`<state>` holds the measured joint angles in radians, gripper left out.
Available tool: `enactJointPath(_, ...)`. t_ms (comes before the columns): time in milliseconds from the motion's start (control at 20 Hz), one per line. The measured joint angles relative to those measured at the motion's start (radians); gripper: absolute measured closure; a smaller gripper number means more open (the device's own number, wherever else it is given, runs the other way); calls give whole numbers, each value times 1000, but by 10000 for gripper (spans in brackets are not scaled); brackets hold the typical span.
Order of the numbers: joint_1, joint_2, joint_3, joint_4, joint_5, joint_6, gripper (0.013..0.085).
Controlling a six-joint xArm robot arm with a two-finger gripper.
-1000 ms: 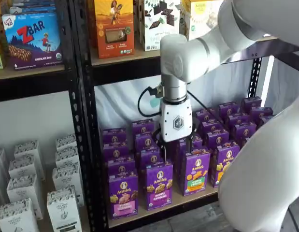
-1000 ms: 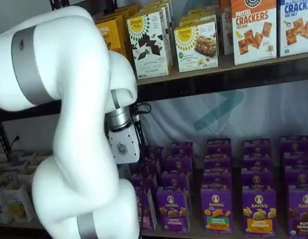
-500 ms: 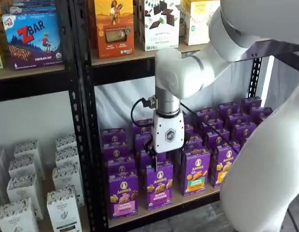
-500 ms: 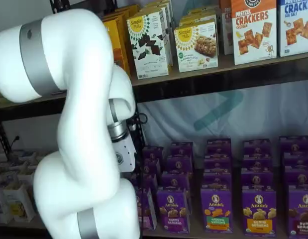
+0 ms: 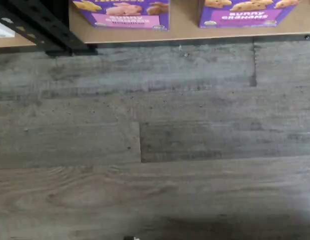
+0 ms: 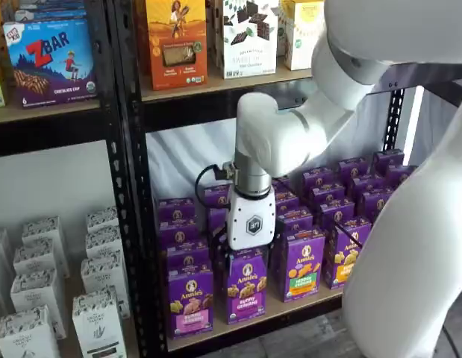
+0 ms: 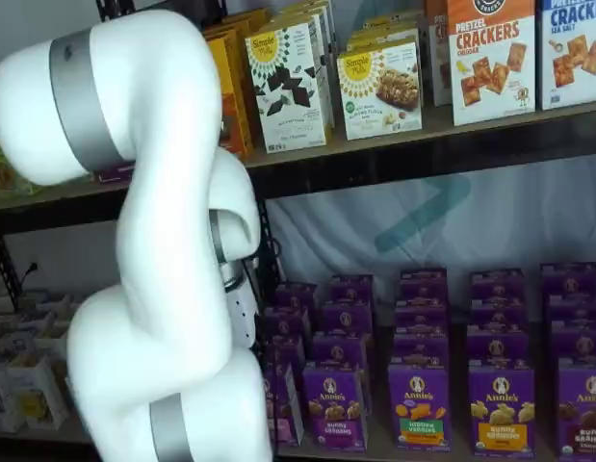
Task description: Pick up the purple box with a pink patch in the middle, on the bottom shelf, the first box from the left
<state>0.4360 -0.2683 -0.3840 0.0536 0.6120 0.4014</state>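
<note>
Finding the purple box [image 6: 190, 302] standing upright at the left end of the front row on the bottom shelf [image 6: 279, 312], pink label panel facing out, just beside a black rack post [image 6: 130, 224]. Seeing the gripper [image 6: 247, 250] hanging in a shelf view above and in front of the neighbouring Bunny Grahams carton [image 6: 245, 287], to the right of the purple box and apart from it. Making out only the white gripper body clearly there, with the black fingers barely showing against the purple cartons; reading the claw as spread wide and holding nothing. Catching in the wrist view just the lower strip of the purple box [image 5: 122, 11] and of the Bunny Grahams carton [image 5: 245, 12], both sitting near the tan edge of the bottom shelf [image 5: 185, 31], with grey wood-plank floor [image 5: 155, 140] filling the rest. Showing no fingers in the wrist view.
</note>
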Motion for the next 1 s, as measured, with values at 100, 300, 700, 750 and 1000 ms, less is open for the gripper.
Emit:
enactJointPath(100, 12, 29, -8, -14, -25, 22, 130)
enactJointPath(300, 35, 85, -31, -49, -59, 74, 130)
enactJointPath(700, 64, 190, -81, -61, -100, 113, 130)
enactJointPath(750, 65, 209, -91, -66, -111, 119, 130)
enactJointPath(1000, 53, 298, -139, -53, -179, 94, 130)
